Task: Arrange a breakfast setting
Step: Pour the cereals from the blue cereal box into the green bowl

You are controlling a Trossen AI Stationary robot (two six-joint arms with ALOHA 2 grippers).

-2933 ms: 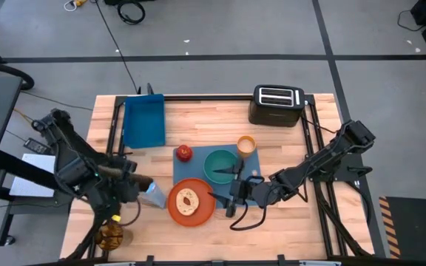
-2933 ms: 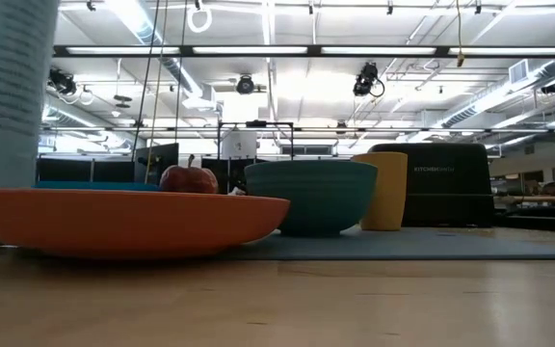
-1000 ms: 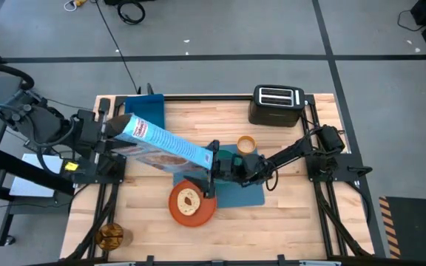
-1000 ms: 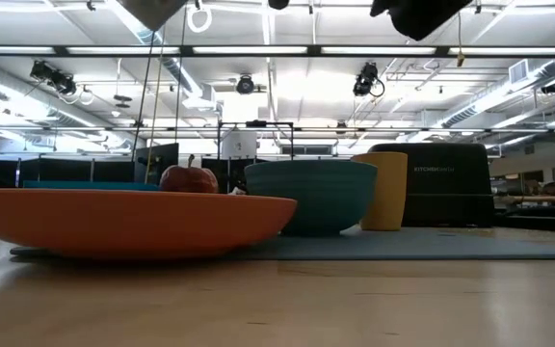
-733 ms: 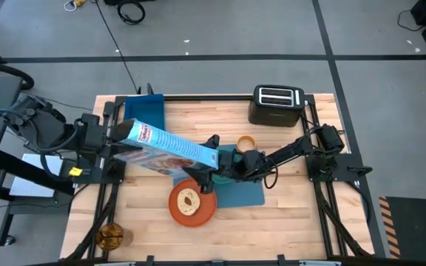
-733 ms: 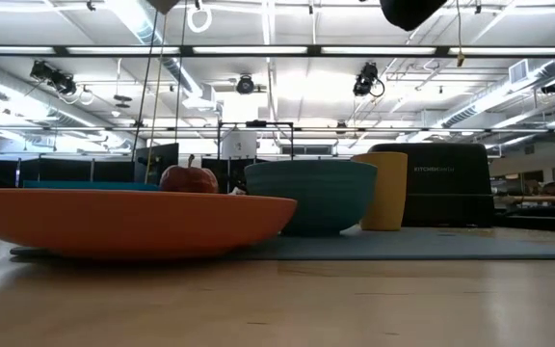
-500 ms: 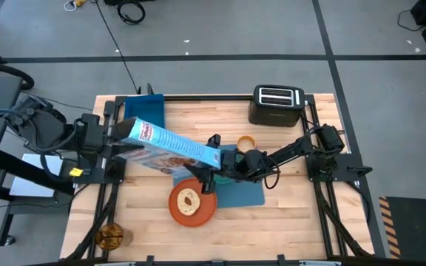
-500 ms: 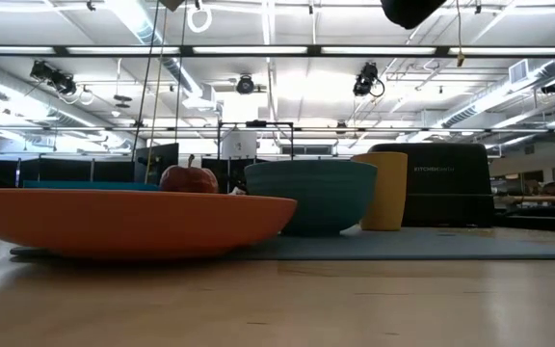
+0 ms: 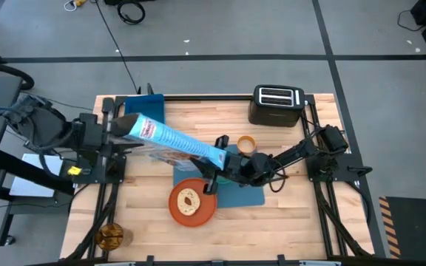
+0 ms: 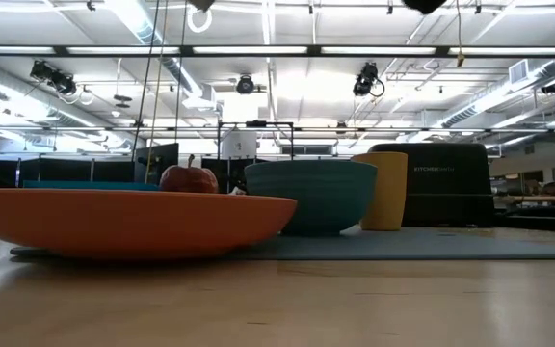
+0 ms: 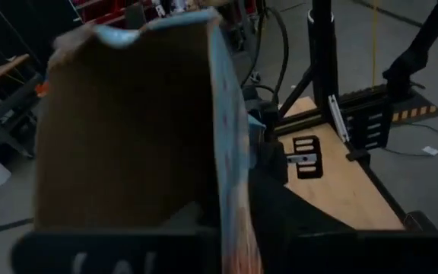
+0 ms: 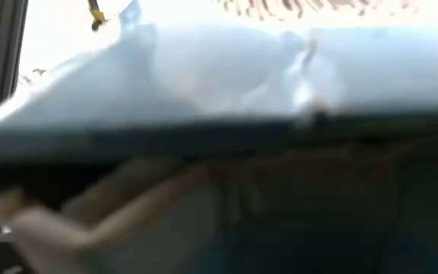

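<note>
Above the blue placemat (image 9: pixel 241 194), item one: blue cereal box (image 9: pixel 174 142), held aloft and slanted, spanning from the left gripper (image 9: pixel 111 131) to the right gripper (image 9: pixel 214 168). Left gripper clamps the box's end; right gripper meets the box's other end over the placemat, finger spread impossible to tell. On the placemat: teal bowl (image 10: pixel 310 196), yellow cup (image 9: pixel 246 145). Overlapping the placemat's near-left corner: orange plate (image 9: pixel 192 203) bearing bread piece (image 9: pixel 188 199). Beyond the placemat's far edge: toaster (image 9: pixel 277 105). Apple (image 10: pixel 189 178) beside the bowl.
</note>
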